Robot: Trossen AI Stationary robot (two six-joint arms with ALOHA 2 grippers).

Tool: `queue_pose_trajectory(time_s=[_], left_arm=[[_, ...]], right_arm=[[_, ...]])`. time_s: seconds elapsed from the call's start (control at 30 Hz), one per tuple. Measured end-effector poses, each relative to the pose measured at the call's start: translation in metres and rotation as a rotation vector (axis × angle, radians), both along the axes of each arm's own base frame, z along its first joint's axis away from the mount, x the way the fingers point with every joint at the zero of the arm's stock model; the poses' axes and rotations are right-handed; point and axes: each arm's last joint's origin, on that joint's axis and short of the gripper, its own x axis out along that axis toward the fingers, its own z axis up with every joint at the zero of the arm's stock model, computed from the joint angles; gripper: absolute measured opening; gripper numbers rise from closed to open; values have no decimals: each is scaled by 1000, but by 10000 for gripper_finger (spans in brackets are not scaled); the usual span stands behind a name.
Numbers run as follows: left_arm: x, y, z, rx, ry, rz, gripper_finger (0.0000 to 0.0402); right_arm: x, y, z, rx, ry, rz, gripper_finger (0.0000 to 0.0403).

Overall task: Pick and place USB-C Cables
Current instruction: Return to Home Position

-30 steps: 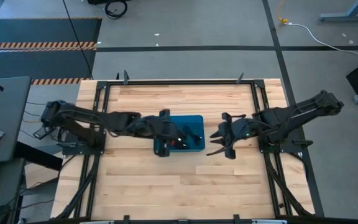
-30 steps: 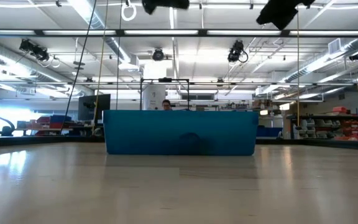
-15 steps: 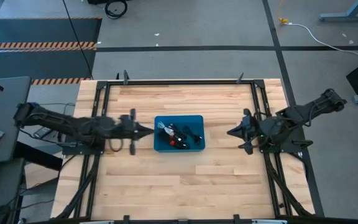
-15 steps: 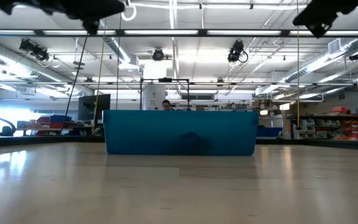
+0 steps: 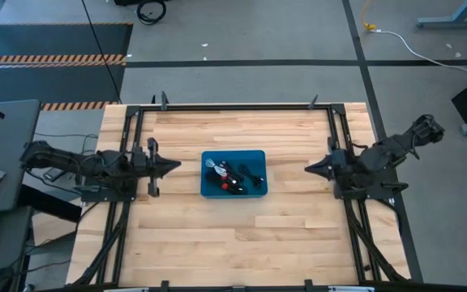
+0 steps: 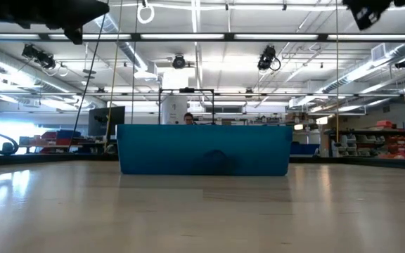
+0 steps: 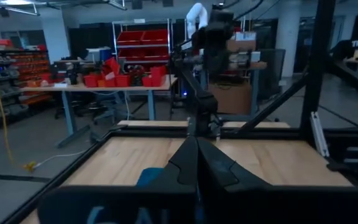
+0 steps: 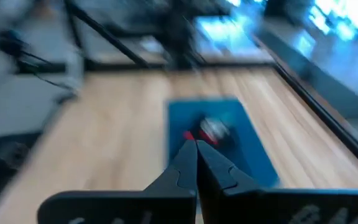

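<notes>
A blue bin (image 5: 233, 173) sits at the table's middle, its near wall (image 6: 204, 149) in the middle of the low view. Inside lie several small bundled USB-C cables (image 5: 232, 173), black, red and one silver-white (image 8: 213, 129). My left gripper (image 5: 177, 165) is shut and empty, raised above the table left of the bin. My right gripper (image 5: 307, 170) is shut and empty, raised right of the bin. In each wrist view the two dark fingers meet at a point, left (image 7: 197, 144) and right (image 8: 196, 144).
Bare wood lies all around the bin. Black frame rails (image 5: 233, 106) run along the table's far, left and right edges. A person's head (image 6: 187, 118) shows behind the bin, far off in the room. A white cord with a yellow end (image 5: 396, 34) lies on the floor beyond the table.
Both arms have drawn back from the bin: the left gripper from over the bin toward the table's left edge, the right gripper toward the right edge. The right gripper's fingers, spread a second ago, are now together. The bin and its cables have stayed where they were.
</notes>
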Motion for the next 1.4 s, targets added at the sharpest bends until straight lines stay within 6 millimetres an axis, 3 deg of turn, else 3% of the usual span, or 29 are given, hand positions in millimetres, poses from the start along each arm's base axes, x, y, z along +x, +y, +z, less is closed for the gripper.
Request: queue_pose_trajectory(time_s=[0.17, 0.37, 1.03, 1.23, 1.4], left_arm=[[1, 3, -6, 12, 12, -34, 3], [2, 8, -19, -12, 30, -55, 3], [3, 23, -29, -10, 117, -71, 4], [3, 28, -27, 23, 97, -26, 4], [0, 33, -30, 50, -43, -15, 4]], right_arm=[[1, -1, -4, -27, -170, 204, 2], [4, -12, -37, -27, -229, 253, 1], [8, -40, -96, 102, -171, 129, 1], [8, -43, -99, 88, -266, 110, 1], [7, -45, -101, 86, -403, 111, 2]])
